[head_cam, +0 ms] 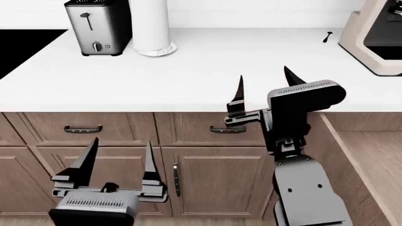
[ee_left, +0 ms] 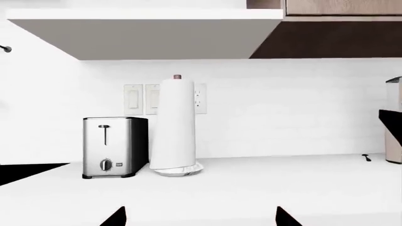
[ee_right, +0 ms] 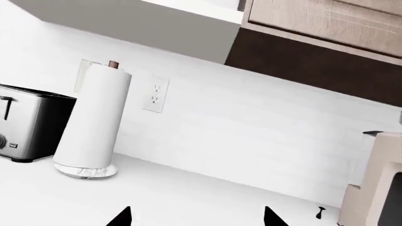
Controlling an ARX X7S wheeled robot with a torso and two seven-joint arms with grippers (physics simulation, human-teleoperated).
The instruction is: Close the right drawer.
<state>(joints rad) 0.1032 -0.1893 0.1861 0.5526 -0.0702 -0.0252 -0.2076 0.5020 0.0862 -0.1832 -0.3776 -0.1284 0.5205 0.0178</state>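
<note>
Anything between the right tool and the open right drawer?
Nothing visible. The right tool is raised at the counter edge, open and empty; the right drawer juts out just beside its arm, its front out of frame.

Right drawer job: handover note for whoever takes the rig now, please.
Left pincer: open, empty, low in front of the cabinet doors.
Right pincer: open, empty, raised at the counter edge, near the short drawer handle.
Right drawer: pulled out at the far right of the head view; only its wooden side and inside show, its front is out of frame.
Done: nothing, no contact yet.
Left: bring the right arm round to the drawer front and push it fully in.
</note>
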